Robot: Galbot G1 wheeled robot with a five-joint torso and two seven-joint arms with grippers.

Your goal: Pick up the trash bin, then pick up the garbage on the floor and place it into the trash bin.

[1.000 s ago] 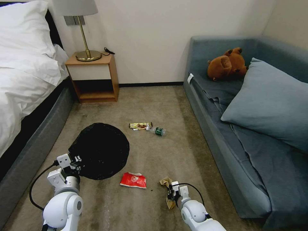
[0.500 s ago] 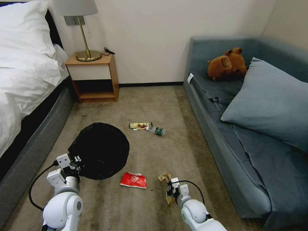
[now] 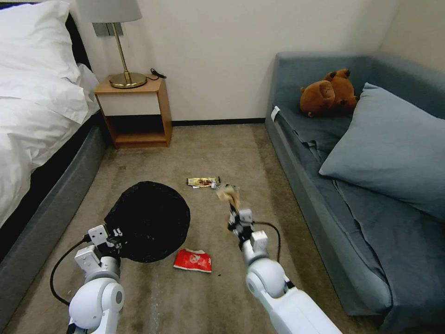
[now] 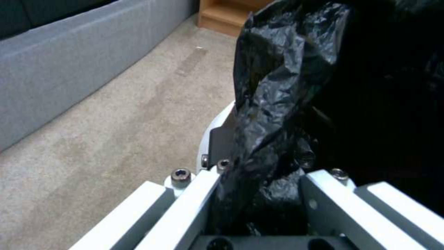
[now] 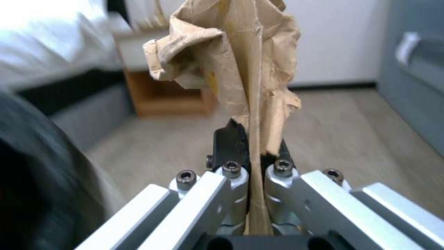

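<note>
1. Gripping the bag-covered rim of the trash bin (image 3: 148, 221), the left gripper (image 3: 112, 234) is clamped on it, beside the bed base (image 3: 44, 222).
2. On the carpet, the red-white wrapper (image 3: 193, 260) lies just beside the bin.
3. Farther back lies the snack bar wrapper (image 3: 203, 181).
4. The right gripper (image 3: 233, 214) is closed on the tan paper scrap (image 3: 229, 195), raised above the floor to the right of the bin.

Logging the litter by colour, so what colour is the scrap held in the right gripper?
Tan-brown, like creased kraft paper, pinched in the right gripper; clearest in the right wrist view.
</note>
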